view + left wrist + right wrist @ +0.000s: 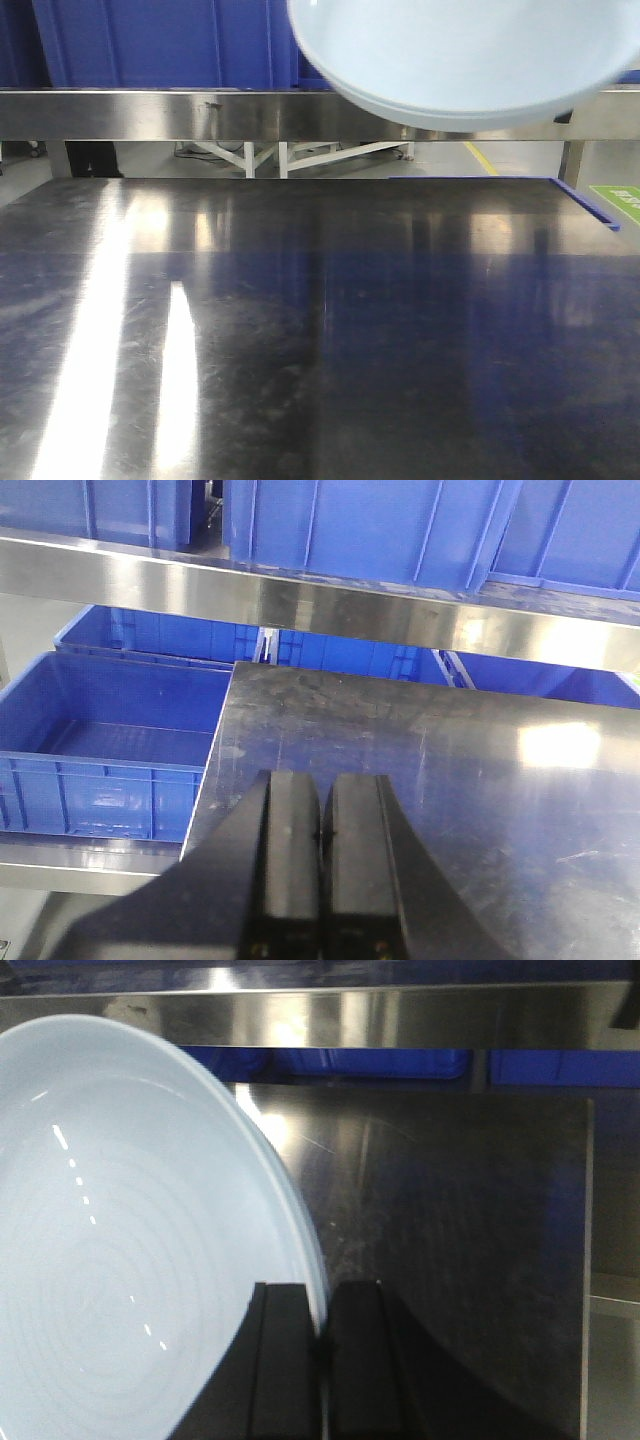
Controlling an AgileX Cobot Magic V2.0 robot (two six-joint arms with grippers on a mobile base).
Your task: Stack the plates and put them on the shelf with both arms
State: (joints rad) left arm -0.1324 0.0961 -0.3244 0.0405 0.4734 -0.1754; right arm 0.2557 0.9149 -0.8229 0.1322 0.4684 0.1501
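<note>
The plate is pale blue-white and hangs in the air at the top of the front view, above the steel table (300, 330). Its lower edge shows a single rim. In the right wrist view a plate (120, 1260) fills the left half, tilted on edge. My right gripper (322, 1290) is shut on its rim, one finger inside and one outside. My left gripper (322, 776) is shut and empty, above the table near its left edge (215, 770). Neither gripper shows in the front view.
A steel shelf rail (150, 115) runs across behind the table, with blue crates (150, 40) above it. An open blue crate (100, 740) sits left of the table, lower down. A blue strip (590, 205) marks the table's far right corner.
</note>
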